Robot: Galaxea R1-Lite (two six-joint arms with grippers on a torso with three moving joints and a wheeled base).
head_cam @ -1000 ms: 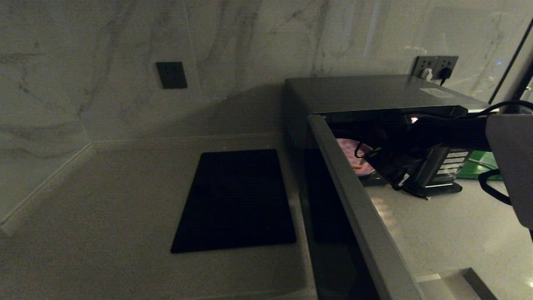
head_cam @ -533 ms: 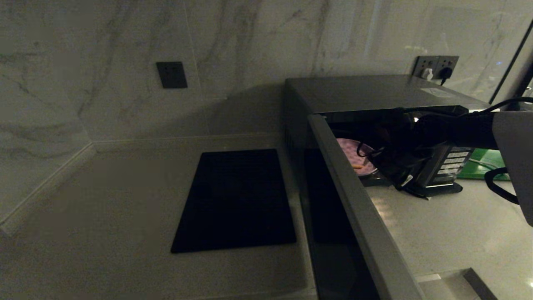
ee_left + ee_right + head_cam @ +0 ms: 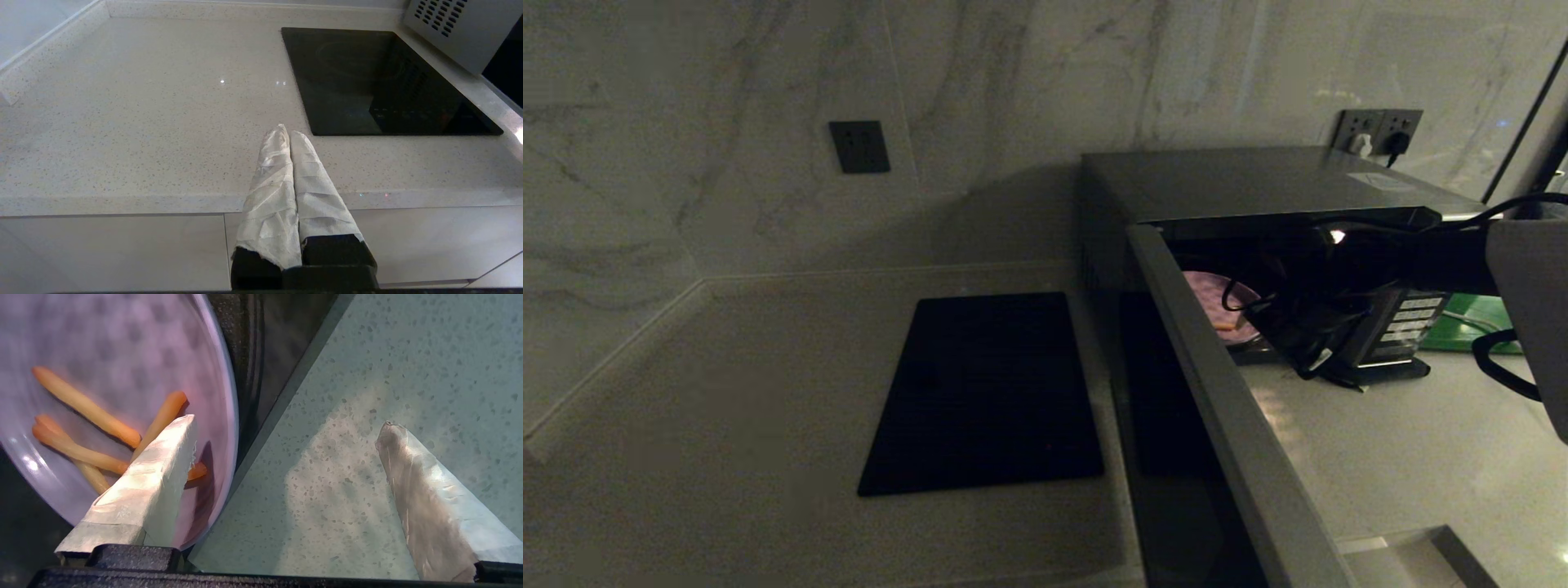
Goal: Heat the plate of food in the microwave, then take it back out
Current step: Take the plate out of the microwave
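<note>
Right now, your right hand [image 3: 286, 428] is at the mouth of the microwave [image 3: 1258, 184], whose door [image 3: 1225, 408] stands swung wide toward you. The hand's two wrapped fingers [image 3: 155, 473] are spread wide and grip nothing. One finger hangs over the plate of food [image 3: 122, 355], above the orange sticks; the other is outside the plate, over the speckled table [image 3: 388, 355]. So the plate's near rim sits between them.

The plate rests inside the microwave, close to its front opening. The head view is dim, so whether the upper finger touches the food is hard to tell.

To grasp well, you should probably bring the outer finger under the rim, keep the inner one clear of the sticks, and close slowly so the plate stays level.

Your left hand [image 3: 290, 134] is parked with fingers pressed together, empty, well left of the microwave near the black mat [image 3: 380, 81].
</note>
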